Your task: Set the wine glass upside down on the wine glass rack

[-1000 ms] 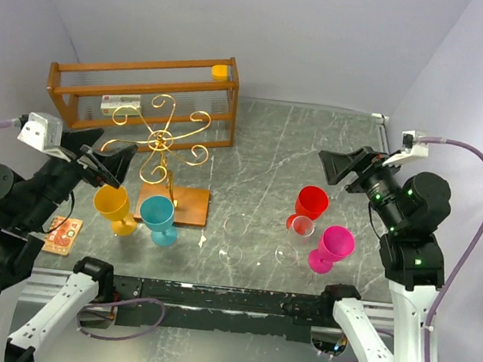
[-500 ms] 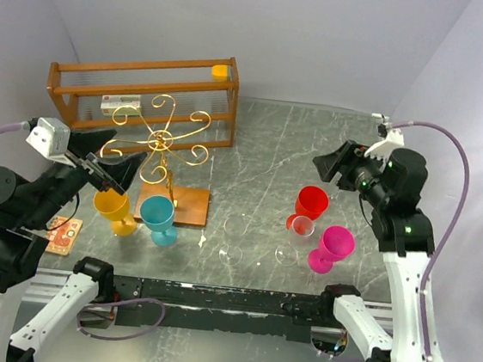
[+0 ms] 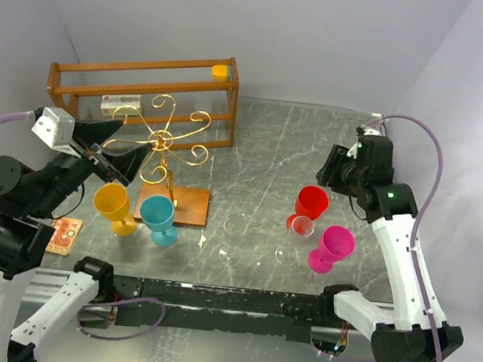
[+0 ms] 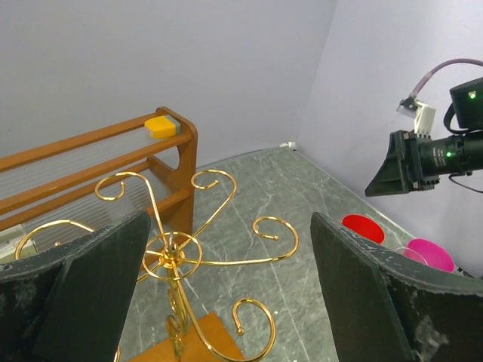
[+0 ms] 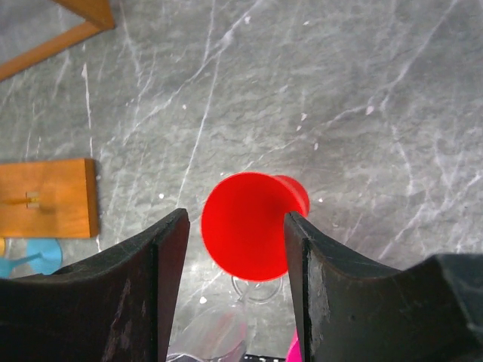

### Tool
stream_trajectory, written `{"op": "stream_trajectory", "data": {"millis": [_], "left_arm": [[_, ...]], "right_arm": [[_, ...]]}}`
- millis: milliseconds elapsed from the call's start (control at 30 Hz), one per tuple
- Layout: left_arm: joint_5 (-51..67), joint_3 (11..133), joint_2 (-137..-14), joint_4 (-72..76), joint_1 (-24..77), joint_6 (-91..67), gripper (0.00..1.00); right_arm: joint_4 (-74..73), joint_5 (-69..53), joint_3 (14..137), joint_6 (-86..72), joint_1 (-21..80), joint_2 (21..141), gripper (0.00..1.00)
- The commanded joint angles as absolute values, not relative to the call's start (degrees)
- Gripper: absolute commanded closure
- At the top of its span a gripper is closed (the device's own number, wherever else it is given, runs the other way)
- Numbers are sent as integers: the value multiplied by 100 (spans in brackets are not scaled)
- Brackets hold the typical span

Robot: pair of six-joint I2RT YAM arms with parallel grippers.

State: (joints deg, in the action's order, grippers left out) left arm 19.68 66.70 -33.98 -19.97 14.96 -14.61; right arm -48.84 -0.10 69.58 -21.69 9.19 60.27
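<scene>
Right pincer spread, unladen, above red wine glass; left pincer spread too; wine glass rack holds 0; everything remains.

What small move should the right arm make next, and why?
Probably lower the right gripper straight down over the red wine glass: the wrist view shows its open jaws framing the upright bowl from above, with nothing gripped yet.
</scene>
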Motion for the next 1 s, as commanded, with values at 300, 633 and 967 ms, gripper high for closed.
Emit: {"op": "stream_trajectory", "data": {"millis": [300,633,967], "left_arm": [[2207,6305,-3300,-1121,1538,-1437,3],[2305,6241,-3314,-1210,1538,-1225,3],[2407,6366,-3336,-1418,1538,-1207,3]], "right_arm": [[-5162,1773,6931,-2912,2674,6879,57],[-5080,1781,6669,-3239,2793,7321,72],[-4848,1989,6453,-3659,2795,7497,91]]}}
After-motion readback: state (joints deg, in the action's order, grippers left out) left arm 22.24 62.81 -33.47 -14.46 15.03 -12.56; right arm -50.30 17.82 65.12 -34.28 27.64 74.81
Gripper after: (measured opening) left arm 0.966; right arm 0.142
